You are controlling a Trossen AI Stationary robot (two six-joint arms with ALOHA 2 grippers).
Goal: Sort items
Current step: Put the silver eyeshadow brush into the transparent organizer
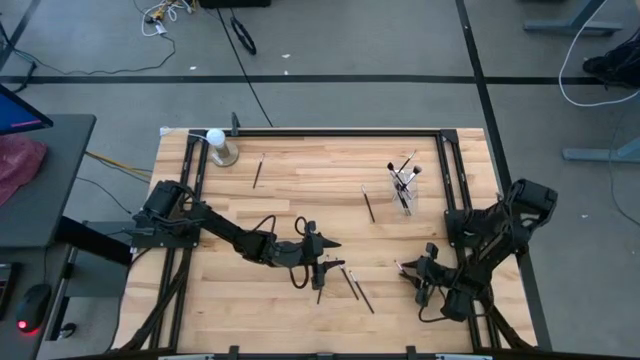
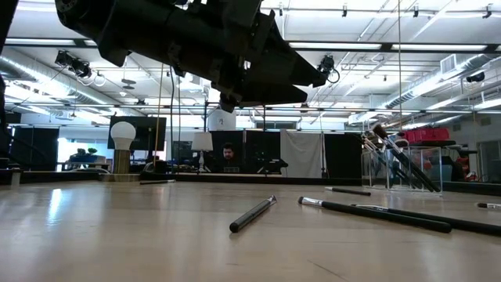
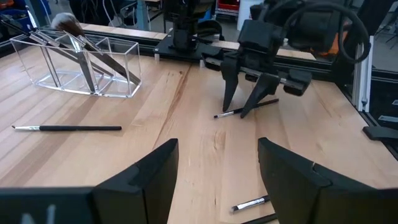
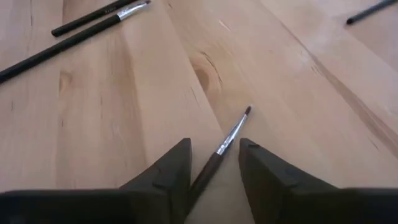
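Straddling a thin dark makeup brush [image 4: 222,149] lying flat on the pale wooden table [image 1: 300,180], the right gripper [image 4: 213,163] stands with fingers apart. Nearby, the left gripper [image 3: 214,171], also parted, hovers beside two long black brushes [image 1: 355,286]; a clear plastic organizer [image 3: 87,65] holds more.

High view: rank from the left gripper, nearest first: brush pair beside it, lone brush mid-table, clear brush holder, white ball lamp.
From the left gripper:
1. Brush pair, just right of it, front of table.
2. Lone brush, mid-table, right of centre.
3. Clear brush holder, back right.
4. White ball lamp, back left corner.
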